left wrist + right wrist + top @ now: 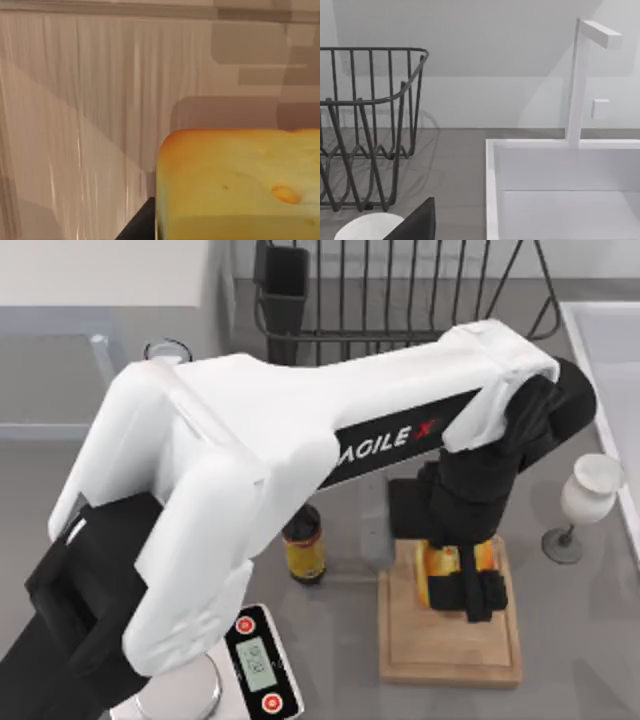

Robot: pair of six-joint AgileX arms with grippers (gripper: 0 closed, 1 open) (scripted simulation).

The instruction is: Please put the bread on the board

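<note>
- The bread (pixel 440 562) is yellow with an orange crust. It sits over the back part of the board (pixel 450 645), about midway between the board's left and right sides.
- I cannot tell if the bread is resting on the wood or is just above it.
- My left claw (pixel 462 578) is clenched on the bread. One black finger (pixel 478 592) sits on the side of the bread that faces the board's front edge.
- In the left wrist view the bread (pixel 240 185) is very close up, with light wood grain of the board (pixel 75 125) behind it.
- The board is light wood and lies on the desk (pixel 580 640), toward the front and a bit right of the middle.
- My left arm (pixel 300 460) is big and white. It reaches from the desk's front left corner across to the board.
- A small dark bottle (pixel 305 545) stands just left of the board.
- A kitchen scale (pixel 258 660) lies at the front edge of the desk, left of the board.
- A wine glass (pixel 585 502) stands to the right of the board, near the right edge.
- A black wire rack (pixel 400 290) stands at the back of the desk. In the right wrist view the rack (pixel 370 125) is beside a white sink (pixel 560 185) with a white tap (pixel 580 75).
- I cannot tell how my right claw is.
</note>
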